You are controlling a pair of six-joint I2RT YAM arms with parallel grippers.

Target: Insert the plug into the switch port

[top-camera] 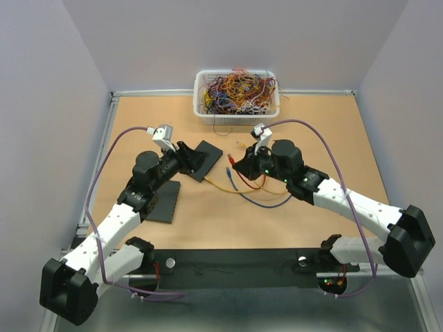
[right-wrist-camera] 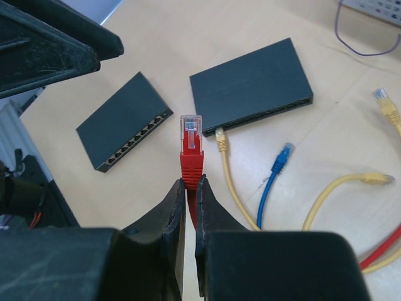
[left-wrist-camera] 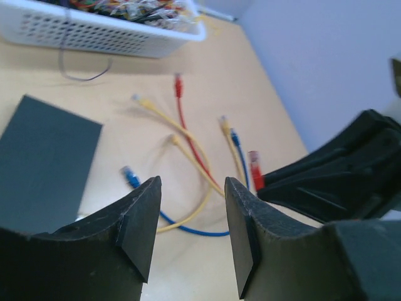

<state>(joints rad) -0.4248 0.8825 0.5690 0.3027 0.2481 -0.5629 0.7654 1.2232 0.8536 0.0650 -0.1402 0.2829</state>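
Reaching inward from both sides with bent elbows. Holding the left gripper (left-wrist-camera: 192,188) with jaws parted. Pinching the red plug (right-wrist-camera: 192,152) in the closed right gripper (right-wrist-camera: 191,185).

A white perforated plastic basket (top-camera: 235,116) sits at the far edge of the tan tabletop (top-camera: 332,145). It is heaped with a tangle of thin multicoloured wires (top-camera: 239,90). One thin dark wire (left-wrist-camera: 84,76) loops out of the basket onto the table just in front of it. Near the middle of the table, yellow patch cables (left-wrist-camera: 188,135) with clear plugs lie in loose curves. They cross a blue patch cable (left-wrist-camera: 188,230) that bends between them. Pale grey walls (top-camera: 55,69) enclose the table on three sides.
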